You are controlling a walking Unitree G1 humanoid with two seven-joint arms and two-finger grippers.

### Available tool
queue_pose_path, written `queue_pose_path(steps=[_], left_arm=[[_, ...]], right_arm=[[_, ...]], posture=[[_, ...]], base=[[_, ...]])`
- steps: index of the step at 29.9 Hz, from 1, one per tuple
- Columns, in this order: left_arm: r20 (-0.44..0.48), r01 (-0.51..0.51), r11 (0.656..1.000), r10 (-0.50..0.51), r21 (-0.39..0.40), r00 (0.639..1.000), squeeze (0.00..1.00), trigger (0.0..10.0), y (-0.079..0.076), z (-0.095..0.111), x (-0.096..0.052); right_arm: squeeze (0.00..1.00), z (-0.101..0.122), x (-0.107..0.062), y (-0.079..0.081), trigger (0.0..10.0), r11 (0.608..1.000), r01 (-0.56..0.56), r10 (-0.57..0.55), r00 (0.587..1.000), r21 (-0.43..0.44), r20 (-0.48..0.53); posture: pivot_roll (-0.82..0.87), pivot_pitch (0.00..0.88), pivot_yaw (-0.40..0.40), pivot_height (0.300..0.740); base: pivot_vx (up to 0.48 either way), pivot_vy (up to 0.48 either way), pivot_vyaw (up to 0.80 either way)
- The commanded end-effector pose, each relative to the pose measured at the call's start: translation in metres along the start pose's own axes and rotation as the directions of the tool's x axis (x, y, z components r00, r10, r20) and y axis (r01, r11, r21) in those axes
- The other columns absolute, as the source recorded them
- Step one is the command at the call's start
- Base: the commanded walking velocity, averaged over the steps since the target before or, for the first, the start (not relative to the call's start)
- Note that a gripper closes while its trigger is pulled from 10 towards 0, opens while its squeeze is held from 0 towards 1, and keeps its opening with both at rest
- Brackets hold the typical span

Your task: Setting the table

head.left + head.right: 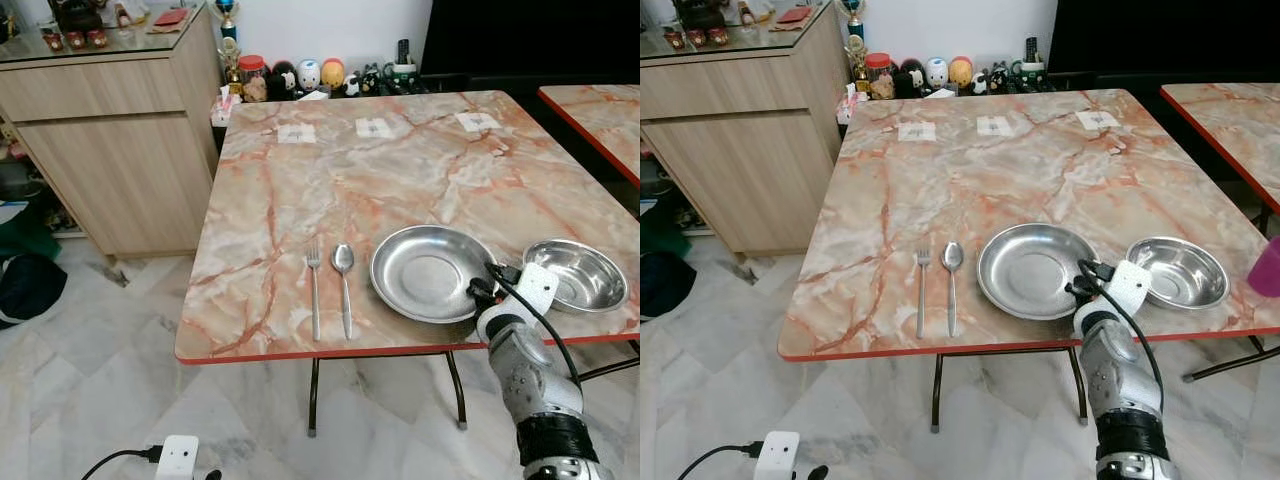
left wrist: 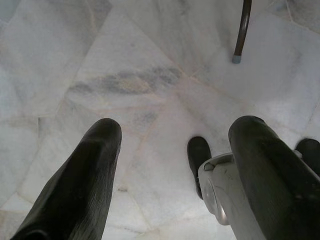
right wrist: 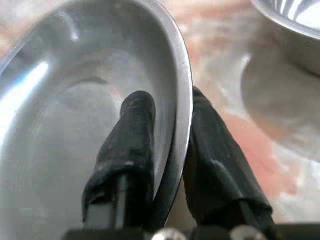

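A steel plate (image 1: 425, 270) lies near the marble table's front edge (image 1: 300, 352), right of a fork (image 1: 314, 290) and a spoon (image 1: 344, 285). A steel bowl (image 1: 580, 272) sits just right of the plate. My right gripper (image 1: 482, 292) is at the plate's right rim. In the right wrist view its fingers (image 3: 135, 135) pinch the plate rim (image 3: 182, 85), one finger inside the plate and one outside. My left gripper (image 2: 172, 150) hangs open over the floor, nothing between its fingers.
A wooden cabinet (image 1: 115, 150) stands left of the table, with figurines (image 1: 300, 78) along the wall behind. A second marble table (image 1: 600, 115) is at the right. The white housing on my left gripper is above the floor. A pink object (image 1: 1268, 266) shows at the right edge.
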State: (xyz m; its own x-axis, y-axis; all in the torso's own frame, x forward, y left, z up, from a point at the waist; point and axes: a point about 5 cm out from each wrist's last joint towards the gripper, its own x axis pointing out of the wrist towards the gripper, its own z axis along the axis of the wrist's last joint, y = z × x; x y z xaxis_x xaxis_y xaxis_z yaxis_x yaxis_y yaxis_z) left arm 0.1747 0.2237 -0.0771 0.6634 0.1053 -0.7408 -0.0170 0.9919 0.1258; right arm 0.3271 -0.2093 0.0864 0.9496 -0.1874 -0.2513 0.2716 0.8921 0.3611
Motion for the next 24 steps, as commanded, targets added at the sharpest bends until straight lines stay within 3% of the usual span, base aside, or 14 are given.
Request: queue_pose_path(steps=[1, 5, 8, 14, 16, 17, 18, 19, 20, 21, 22, 24], left_arm=[[-0.020, -0.003, 1.000, 0.003, 0.013, 1.000, 0.00, 10.0, 0.001, -0.003, -0.001], [-0.014, 0.002, 1.000, -0.002, 0.018, 1.000, 0.00, 10.0, -0.001, -0.002, 0.000], [-0.007, 0.003, 1.000, -0.003, 0.021, 1.000, 0.00, 10.0, -0.003, 0.000, 0.001], [0.000, -0.003, 1.000, 0.003, 0.025, 1.000, 0.00, 10.0, -0.003, 0.000, 0.001], [-0.003, -0.007, 1.000, 0.007, 0.030, 1.000, 0.00, 10.0, -0.003, 0.000, 0.000], [-0.004, -0.008, 0.999, 0.008, 0.032, 1.000, 0.00, 10.0, -0.003, 0.000, 0.000], [-0.006, -0.008, 0.999, 0.008, 0.032, 1.000, 0.00, 10.0, -0.003, -0.001, 0.000], [-0.008, -0.008, 0.999, 0.008, 0.032, 1.000, 0.00, 10.0, -0.003, -0.001, 0.000], [-0.011, -0.008, 1.000, 0.008, 0.030, 1.000, 0.00, 10.0, -0.003, -0.001, 0.000], [-0.015, -0.007, 1.000, 0.008, 0.028, 1.000, 0.00, 10.0, -0.003, -0.002, 0.000], [-0.025, -0.007, 0.999, 0.008, 0.034, 1.000, 0.00, 10.0, -0.003, -0.004, 0.000], [-0.030, -0.010, 0.999, 0.011, 0.039, 0.999, 0.00, 10.0, -0.003, -0.004, 0.000]], right_arm=[[0.00, 0.005, -0.004, -0.002, 0.0, 1.000, 0.014, -0.016, 0.997, 0.025, 0.075], [0.00, 0.011, -0.010, 0.011, 0.0, 0.996, -0.077, 0.085, 0.976, -0.047, 0.199], [0.00, 0.023, -0.018, 0.025, 0.0, 0.986, -0.166, 0.151, 0.932, 0.019, 0.329], [0.00, 0.044, -0.027, 0.027, 0.0, 0.988, -0.156, 0.132, 0.874, 0.013, 0.469], [0.00, 0.049, -0.032, 0.034, 0.0, 0.976, -0.217, 0.188, 0.848, 0.002, 0.495], [0.00, 0.049, -0.033, 0.037, 3.3, 0.972, -0.236, 0.204, 0.845, 0.003, 0.495], [0.00, 0.047, -0.034, 0.041, 3.3, 0.966, -0.257, 0.224, 0.846, 0.003, 0.484], [0.00, 0.044, -0.035, 0.044, 4.4, 0.964, -0.267, 0.238, 0.852, -0.005, 0.466], [0.00, 0.040, -0.037, 0.052, 10.0, 0.954, -0.297, 0.279, 0.849, -0.032, 0.448], [0.00, 0.035, -0.042, 0.062, 10.0, 0.934, -0.346, 0.349, 0.833, -0.087, 0.430], [0.00, 0.029, -0.051, 0.078, 10.0, 0.884, -0.421, 0.468, 0.788, -0.206, 0.401], [0.00, 0.031, -0.055, 0.084, 10.0, 0.867, -0.448, 0.497, 0.767, -0.217, 0.405]], posture=[[-0.01, 0.005, 0.017, 0.732], [-0.01, 0.004, 0.020, 0.732], [-0.01, 0.002, 0.020, 0.732], [-0.03, 0.004, 0.017, 0.732], [-0.04, 0.011, 0.021, 0.732], [-0.04, 0.013, 0.023, 0.732], [-0.05, 0.015, 0.026, 0.732], [-0.06, 0.018, 0.030, 0.732], [-0.07, 0.019, 0.032, 0.732], [-0.08, 0.024, 0.035, 0.732], [-0.08, 0.028, 0.033, 0.732], [-0.09, 0.028, 0.032, 0.732]], base=[[0.000, 0.000, 0.00], [0.000, 0.000, 0.00], [0.000, 0.000, 0.00], [0.000, 0.000, 0.00], [0.000, 0.000, 0.00], [0.000, 0.000, 0.00], [0.000, 0.000, 0.00], [0.000, 0.000, 0.00], [0.000, 0.000, 0.00], [0.000, 0.000, 0.00], [0.000, 0.000, 0.00], [0.000, 0.000, 0.00]])
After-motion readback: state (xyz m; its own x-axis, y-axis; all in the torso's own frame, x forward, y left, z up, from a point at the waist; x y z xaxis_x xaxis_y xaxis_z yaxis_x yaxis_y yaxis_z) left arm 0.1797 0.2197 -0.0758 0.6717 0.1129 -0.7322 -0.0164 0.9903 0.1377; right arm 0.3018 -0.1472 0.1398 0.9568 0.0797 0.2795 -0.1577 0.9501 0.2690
